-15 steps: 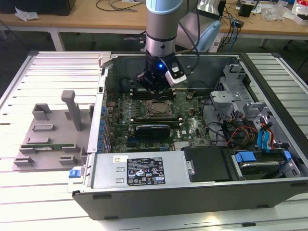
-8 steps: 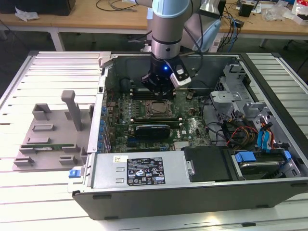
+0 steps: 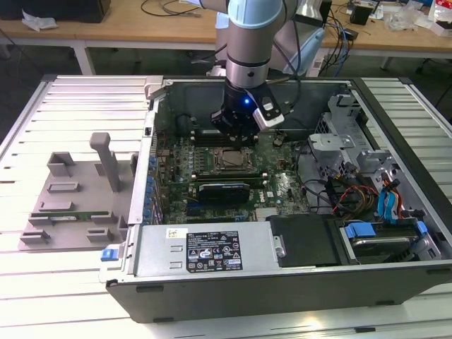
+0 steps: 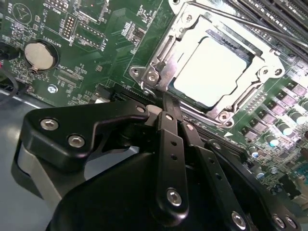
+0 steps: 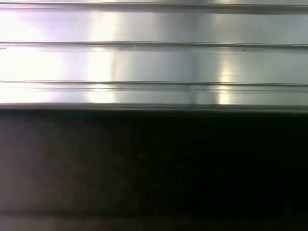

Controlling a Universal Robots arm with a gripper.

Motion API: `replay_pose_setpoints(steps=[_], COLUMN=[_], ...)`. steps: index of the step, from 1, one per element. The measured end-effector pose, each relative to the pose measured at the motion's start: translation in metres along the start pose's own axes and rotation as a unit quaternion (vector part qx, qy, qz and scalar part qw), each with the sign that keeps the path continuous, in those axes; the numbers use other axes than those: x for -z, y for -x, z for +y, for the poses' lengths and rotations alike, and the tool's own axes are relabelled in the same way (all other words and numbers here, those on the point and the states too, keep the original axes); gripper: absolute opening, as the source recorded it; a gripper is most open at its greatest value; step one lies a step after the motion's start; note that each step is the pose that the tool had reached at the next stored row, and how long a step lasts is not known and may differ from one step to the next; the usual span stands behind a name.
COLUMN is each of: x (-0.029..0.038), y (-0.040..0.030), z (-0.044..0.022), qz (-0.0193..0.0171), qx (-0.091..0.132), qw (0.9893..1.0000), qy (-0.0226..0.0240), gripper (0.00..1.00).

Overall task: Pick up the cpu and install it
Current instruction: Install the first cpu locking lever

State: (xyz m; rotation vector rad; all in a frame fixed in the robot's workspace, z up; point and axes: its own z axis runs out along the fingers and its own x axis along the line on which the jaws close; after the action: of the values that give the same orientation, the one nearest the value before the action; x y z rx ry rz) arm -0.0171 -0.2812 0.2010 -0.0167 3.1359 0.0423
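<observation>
With the cpu (image 4: pixel 211 72) seated in its socket (image 4: pixel 163 53), the empty gripper (image 4: pixel 161 113), fingers pressed together, hovers just beside it; installation looks finished.

A table (image 3: pixel 70 92) of pale ribbed metal slats catches bright glare. Behind it runs a long wooden bench (image 3: pixel 141 32) on white legs, strewn with cables (image 3: pixel 169 8) and what may be crumpled paper (image 3: pixel 37 21).
</observation>
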Motion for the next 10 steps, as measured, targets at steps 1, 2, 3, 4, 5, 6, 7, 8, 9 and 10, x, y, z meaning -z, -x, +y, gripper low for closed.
replay_pose_setpoints(steps=[1, 2, 3, 4, 5, 6, 7, 8, 9, 10], x=[-0.0005, -0.0006, -0.0006, 0.0016, 0.005, 0.0073, 0.0085, 0.0089, 0.009, 0.0092], y=[0.0023, 0.0032, 0.004, 0.0043, 0.0042, 0.0042, 0.0041, 0.0041, 0.0041, 0.0041], z=[0.0, 0.0001, 0.0003, 0.0007, 0.0006, 0.0006, 0.0005, 0.0, -0.0007, -0.0022], qz=[0.0, 0.0, -0.0002, -0.0007, -0.0002, -0.0002, -0.0002, -0.0002, -0.0001, -0.0001], qx=[0.0, 0.001, 0.002, 0.002, 0.002, 0.002, 0.002, 0.002, 0.002, 0.002], qw=[1.0, 1.0, 1.0, 1.0, 1.0, 1.0, 1.0, 1.0, 1.0, 1.0], qy=[0.0002, 0.0002, 0.0002, 0.0006, -0.0001, -0.0003, -0.0011, -0.002, -0.0032, -0.0057], gripper=[0.11, 0.11, 0.11, 0.11, 0.11, 0.11, 0.11, 0.11, 0.11, 0.11])
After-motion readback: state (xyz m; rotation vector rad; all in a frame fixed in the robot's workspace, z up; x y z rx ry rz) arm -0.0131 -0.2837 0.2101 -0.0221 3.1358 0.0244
